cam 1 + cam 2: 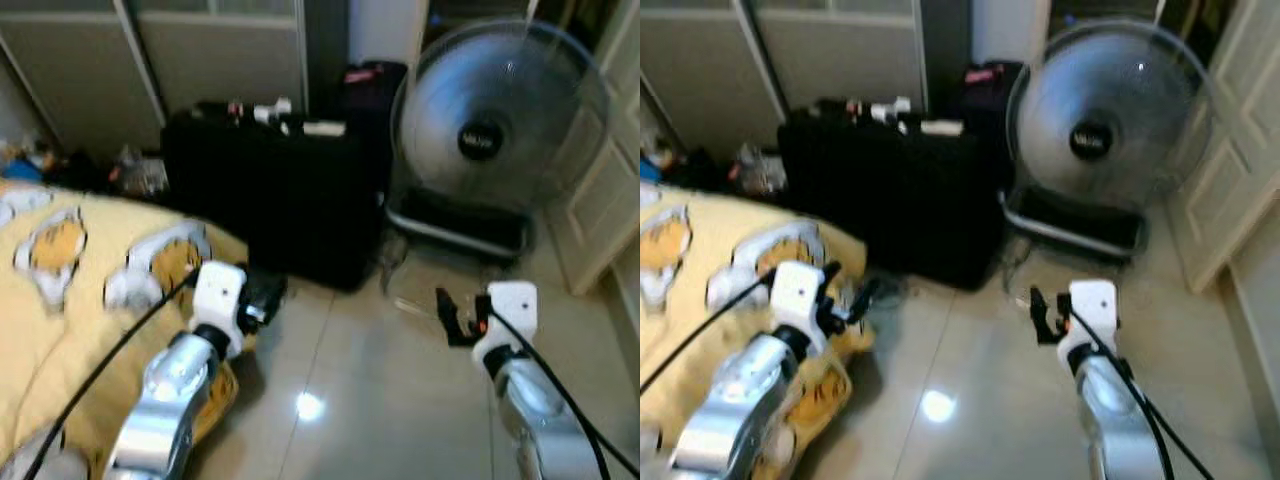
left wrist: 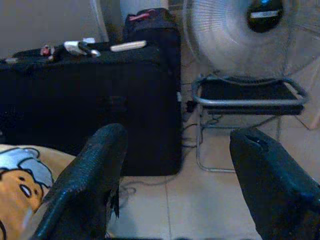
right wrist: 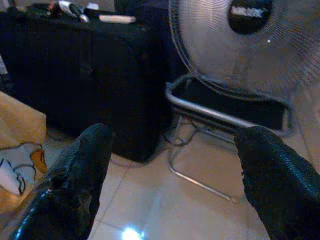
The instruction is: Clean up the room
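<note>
Yellow bedspread with white-and-orange cartoon prints (image 1: pixel 60 300) covers the bed at the robot's left; large black hard suitcase (image 1: pixel 270 195) stands on the tiled floor beside it, probably stowed, small white and black clutter (image 1: pixel 285 118) on its top; round grey floor fan (image 1: pixel 500 120) beside it; left gripper (image 2: pixel 175 175) and right gripper (image 3: pixel 175 175) wide open, empty, touching nothing, aimed at suitcase and fan.

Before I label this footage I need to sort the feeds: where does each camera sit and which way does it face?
Left eye: head, looking down; both arms, left hand by the yellow blanket.
Right eye: same scene; right hand over the tiled floor.
Left wrist: along its open fingers at the black suitcase.
Right wrist: along its open fingers at the fan.
All share suitcase and fan.
</note>
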`<state>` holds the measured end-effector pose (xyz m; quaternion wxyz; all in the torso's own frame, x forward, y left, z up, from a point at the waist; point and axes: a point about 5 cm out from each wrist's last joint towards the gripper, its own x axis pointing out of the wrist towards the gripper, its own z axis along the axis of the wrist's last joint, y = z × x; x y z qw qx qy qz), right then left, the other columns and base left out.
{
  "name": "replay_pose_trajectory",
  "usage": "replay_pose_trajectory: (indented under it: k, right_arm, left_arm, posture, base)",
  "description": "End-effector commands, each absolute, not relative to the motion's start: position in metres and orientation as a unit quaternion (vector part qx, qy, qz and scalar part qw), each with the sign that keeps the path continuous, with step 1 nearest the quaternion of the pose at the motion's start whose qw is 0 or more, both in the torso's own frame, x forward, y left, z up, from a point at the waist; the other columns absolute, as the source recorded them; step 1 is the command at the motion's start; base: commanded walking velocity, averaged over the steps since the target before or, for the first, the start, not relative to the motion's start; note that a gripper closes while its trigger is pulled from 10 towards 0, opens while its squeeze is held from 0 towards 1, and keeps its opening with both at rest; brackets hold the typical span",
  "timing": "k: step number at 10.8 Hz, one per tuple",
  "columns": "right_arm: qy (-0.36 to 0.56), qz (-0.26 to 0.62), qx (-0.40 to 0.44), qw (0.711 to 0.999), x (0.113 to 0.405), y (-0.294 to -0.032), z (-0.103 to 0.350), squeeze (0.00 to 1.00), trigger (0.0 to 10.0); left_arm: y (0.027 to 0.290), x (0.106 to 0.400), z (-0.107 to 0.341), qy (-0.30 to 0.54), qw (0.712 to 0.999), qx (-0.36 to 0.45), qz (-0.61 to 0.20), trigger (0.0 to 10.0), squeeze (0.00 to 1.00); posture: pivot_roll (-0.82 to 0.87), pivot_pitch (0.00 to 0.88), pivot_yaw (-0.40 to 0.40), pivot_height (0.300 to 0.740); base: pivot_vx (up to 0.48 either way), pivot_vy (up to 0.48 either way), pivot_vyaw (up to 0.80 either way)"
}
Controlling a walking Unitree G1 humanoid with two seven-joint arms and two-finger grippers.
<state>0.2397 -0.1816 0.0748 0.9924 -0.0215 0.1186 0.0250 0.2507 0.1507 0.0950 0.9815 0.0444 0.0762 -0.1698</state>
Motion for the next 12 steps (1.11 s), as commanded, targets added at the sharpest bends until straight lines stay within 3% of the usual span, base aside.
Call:
replay_pose_trajectory:
  k: [1,3,8,12]
  right_arm:
    - [0.114,0.033,-0.017,0.993,0.242,-0.176,0.077,0.00,10.0]
    - [0.114,0.033,-0.019,0.993,0.242,-0.176,0.076,0.00,10.0]
    - [0.113,0.040,-0.025,0.992,0.242,-0.174,0.075,0.00,10.0]
    - [0.136,0.037,-0.018,0.990,0.236,-0.172,0.064,0.00,10.0]
  left_arm:
    - [0.158,0.250,0.092,0.083,0.982,0.046,-0.161,10.0,0.00]
    - [0.157,0.250,0.091,0.084,0.982,0.046,-0.161,10.0,0.00]
    - [0.155,0.248,0.088,0.090,0.981,0.040,-0.165,10.0,0.00]
    - [0.152,0.241,0.080,0.106,0.977,0.038,-0.180,10.0,0.00]
  posture:
    - [-0.09,0.000,0.036,0.740]
    - [-0.09,0.000,0.032,0.740]
    - [-0.10,0.000,0.031,0.740]
    - [-0.11,0.000,0.032,0.740]
  base:
    - [0.465,0.000,-0.80]
    - [0.463,0.000,-0.73]
    - [0.462,0.000,0.00]
    - [0.464,0.000,-0.70]
